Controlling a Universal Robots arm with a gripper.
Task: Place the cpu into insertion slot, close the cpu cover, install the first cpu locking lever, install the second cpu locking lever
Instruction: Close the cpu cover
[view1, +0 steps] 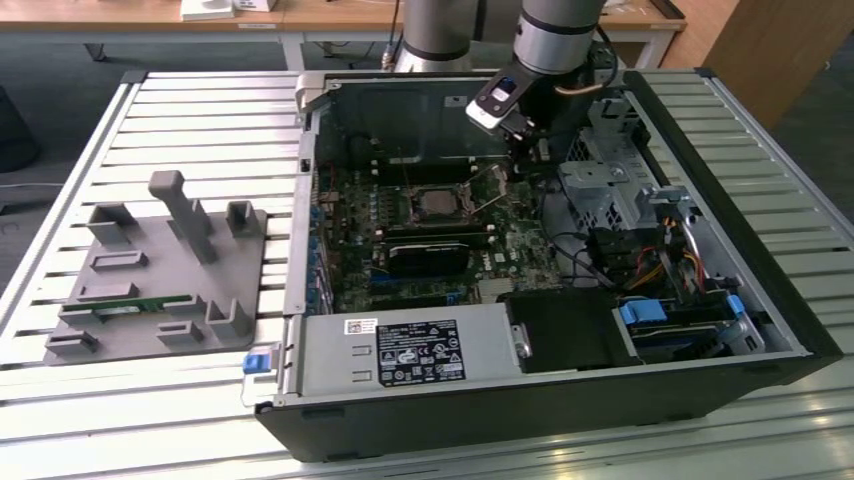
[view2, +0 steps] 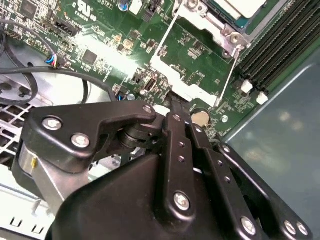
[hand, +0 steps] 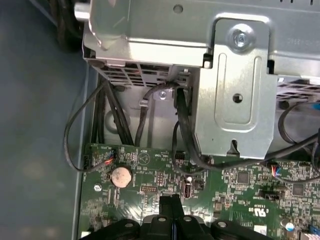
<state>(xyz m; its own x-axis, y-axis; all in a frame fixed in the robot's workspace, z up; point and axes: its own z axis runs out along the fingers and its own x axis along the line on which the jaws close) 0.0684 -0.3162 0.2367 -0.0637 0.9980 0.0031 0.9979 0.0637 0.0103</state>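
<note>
Second wrist view: the cpu lies flat, silver top up, seated in the insertion slot, so the first step looks done. The cpu cover is not down on it. The thin silver frame is swung away from the insertion slot, and the green motherboard shows through its window, which is why the cpu's top is bare. The gripper has its two black fingers pressed together with no gap and nothing visible between them. Their tip sits right at the cover's free edge, touching it or just short of it; I cannot tell which. Jaws brought together make one blunt point, which suits nudging a hinged frame over rather than grasping it, so I judge closing the cover to be the step in hand. Just beside the tip is a round coin cell. In the first wrist view a metal drive cage and loose black cables stand beyond the motherboard's edge. In the exterior view the arm reaches down into the open computer case, laid on its side on a slatted table so the motherboard faces up. The grey power-supply box fills a near corner, and a grey parts fixture rests well apart at the exterior view's left.
</note>
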